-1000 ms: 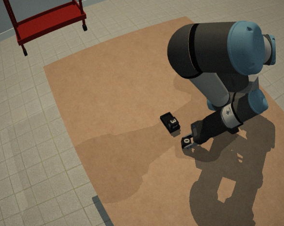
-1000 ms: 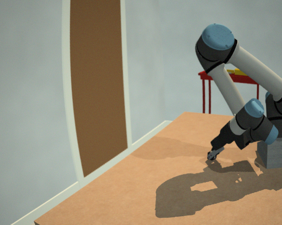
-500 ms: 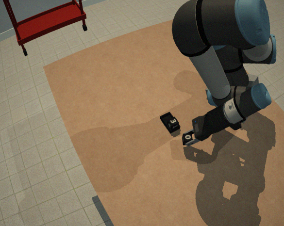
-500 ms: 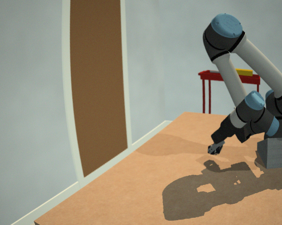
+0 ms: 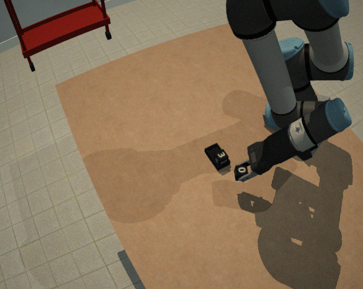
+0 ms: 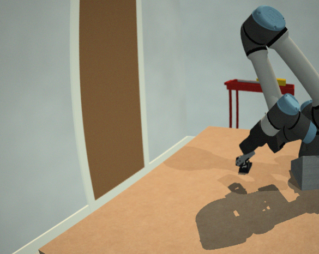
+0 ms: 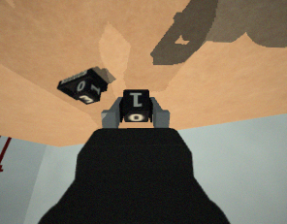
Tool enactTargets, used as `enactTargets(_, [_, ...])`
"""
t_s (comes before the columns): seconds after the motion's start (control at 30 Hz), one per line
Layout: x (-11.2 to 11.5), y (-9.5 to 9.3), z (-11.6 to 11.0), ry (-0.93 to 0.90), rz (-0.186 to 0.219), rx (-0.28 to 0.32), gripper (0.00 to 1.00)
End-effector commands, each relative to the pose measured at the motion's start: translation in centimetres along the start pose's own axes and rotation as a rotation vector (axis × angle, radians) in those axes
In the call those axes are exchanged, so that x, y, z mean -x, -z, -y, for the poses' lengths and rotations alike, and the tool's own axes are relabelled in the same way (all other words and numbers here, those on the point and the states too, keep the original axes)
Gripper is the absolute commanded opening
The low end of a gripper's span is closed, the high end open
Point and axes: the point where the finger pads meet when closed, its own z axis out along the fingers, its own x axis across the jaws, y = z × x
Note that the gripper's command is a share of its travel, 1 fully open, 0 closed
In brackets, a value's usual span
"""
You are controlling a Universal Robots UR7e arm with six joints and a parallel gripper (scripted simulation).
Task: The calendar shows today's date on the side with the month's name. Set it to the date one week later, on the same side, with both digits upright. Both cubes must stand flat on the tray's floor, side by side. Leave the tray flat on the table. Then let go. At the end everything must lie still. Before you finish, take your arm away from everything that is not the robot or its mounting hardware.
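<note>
The black calendar tray [image 5: 210, 159] [image 7: 71, 80] stands on the table, its lettered side showing in the wrist view. One black cube [image 5: 221, 156] [image 7: 88, 91] is in the tray at one end, with a 3 on top; the wrist view also shows a 0 and a 1 on it. The tray's other end is empty. My gripper [image 5: 241, 172] [image 7: 136, 105] is shut on the other black cube [image 5: 241, 170] [image 7: 135, 100], held above the table beside the tray. It shows a 0 and a 1. In the exterior view the gripper partly hides the tray.
The tabletop [image 5: 128, 108] [image 6: 126, 212] carries large shadows of the arm. The robot's grey base block [image 6: 313, 173] stands at the right in the exterior view. A red cart [image 5: 63, 29] [image 6: 247, 86] stands beyond the table.
</note>
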Motion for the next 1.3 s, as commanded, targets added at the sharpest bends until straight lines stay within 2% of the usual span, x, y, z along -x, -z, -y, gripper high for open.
enactTargets(0.0, [0.0,0.39,-0.4,-0.001,0.0,0.0,0.6])
enactTargets(0.93, [-0.12,0.48,-0.61,0.001,-0.001,-0.015,0.6])
enactTargets(1.27, [-0.46,0.25,-0.81,0.005,-0.004,-0.086,0.6])
